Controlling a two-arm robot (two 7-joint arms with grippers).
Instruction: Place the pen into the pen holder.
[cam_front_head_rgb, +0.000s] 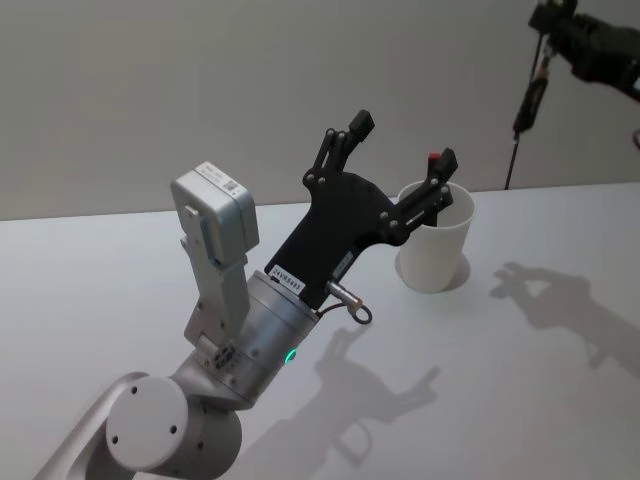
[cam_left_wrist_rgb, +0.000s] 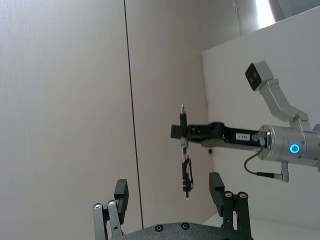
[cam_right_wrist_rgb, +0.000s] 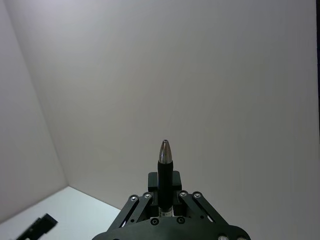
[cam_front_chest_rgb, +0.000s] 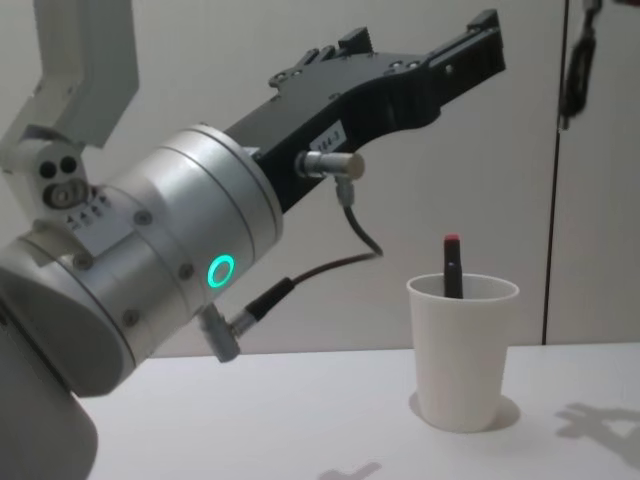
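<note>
the left gripper (cam_front_head_rgb: 405, 150) is raised above the white table (cam_front_head_rgb: 90, 270), its jaws spread wide with nothing between them, just left of the pen holder (cam_front_head_rgb: 437, 242). the pen holder stands upright on the table, and a red-capped pen (cam_front_chest_rgb: 452, 266) already leans inside it, cap above the rim. farther right and well above, the right gripper (cam_left_wrist_rgb: 183, 132) grips a black pen (cam_left_wrist_rgb: 186, 165) that hangs vertically, silver tip (cam_right_wrist_rgb: 165, 149) showing past the clamped fingers.

Silver arm (cam_front_chest_rgb: 150, 270) with a green-lit ring, grey cable, black linkage end effector (cam_front_head_rgb: 400, 165).
</note>
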